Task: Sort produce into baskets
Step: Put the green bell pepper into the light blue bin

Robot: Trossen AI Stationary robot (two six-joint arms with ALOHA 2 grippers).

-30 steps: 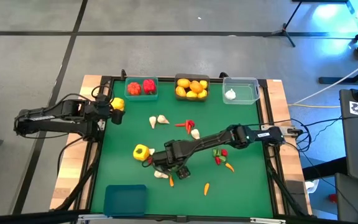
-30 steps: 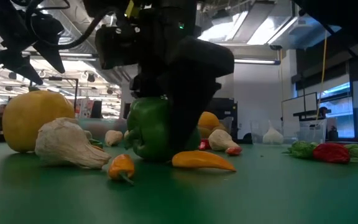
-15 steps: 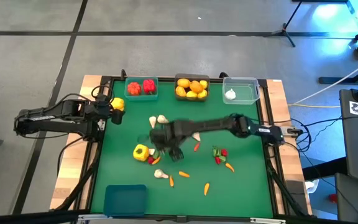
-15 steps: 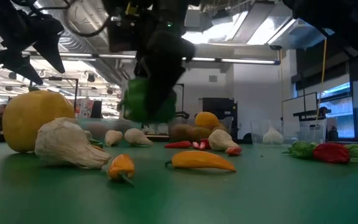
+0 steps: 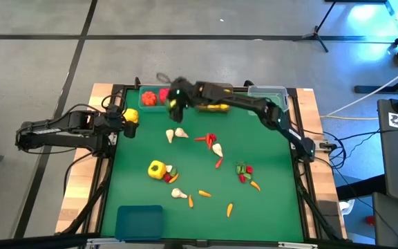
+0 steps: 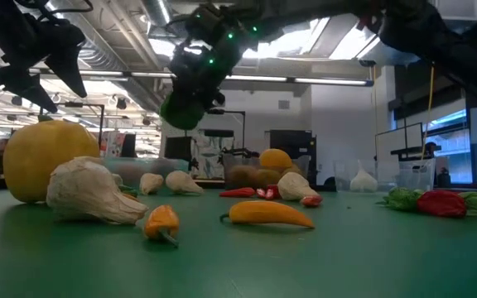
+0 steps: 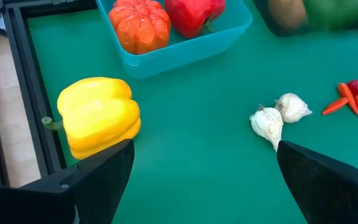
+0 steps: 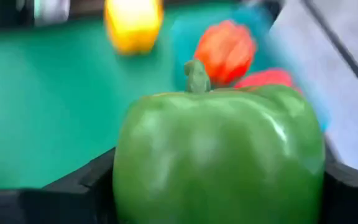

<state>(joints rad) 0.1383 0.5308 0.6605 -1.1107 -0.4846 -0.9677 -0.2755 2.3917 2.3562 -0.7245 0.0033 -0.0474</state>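
Green felt covers the wood-framed table (image 5: 268,221), which stands on a grey concrete floor. Along the far edge stand three small plastic bins: a translucent teal bin (image 5: 157,97) holding two red peppers (image 7: 166,15), a dark grey bin (image 5: 213,97) of oranges and lemons, and a clear bin (image 5: 268,100) with one white garlic bulb. An opaque blue bin (image 5: 139,221) sits at the near left corner.

Left gripper (image 7: 197,162) waits at the table's left edge, jaws wide and empty, with a yellow bell pepper (image 7: 98,117) just ahead of it on the felt.

Right gripper (image 5: 175,100) is at work, raised above the far edge just beside the teal bin's right wall. Its jaws are clamped on a glossy green bell pepper (image 8: 219,158), stem upward, well clear of the surface.

Loose items on the felt: a second yellow pepper (image 5: 157,169), garlic bulbs (image 5: 177,134), red chillies (image 5: 209,139) and small orange chillies (image 5: 229,209).

Assessment: the step in hand appears to be delivery of the green pepper to the teal bin, which already holds peppers. Recommended practice: centre the pepper fully over the bin opening, not over its rim; lower until it nears the red peppers; release only then, as a rounded toy dropped from height may bounce out; lift straight up so the fingers do not snag the bin wall
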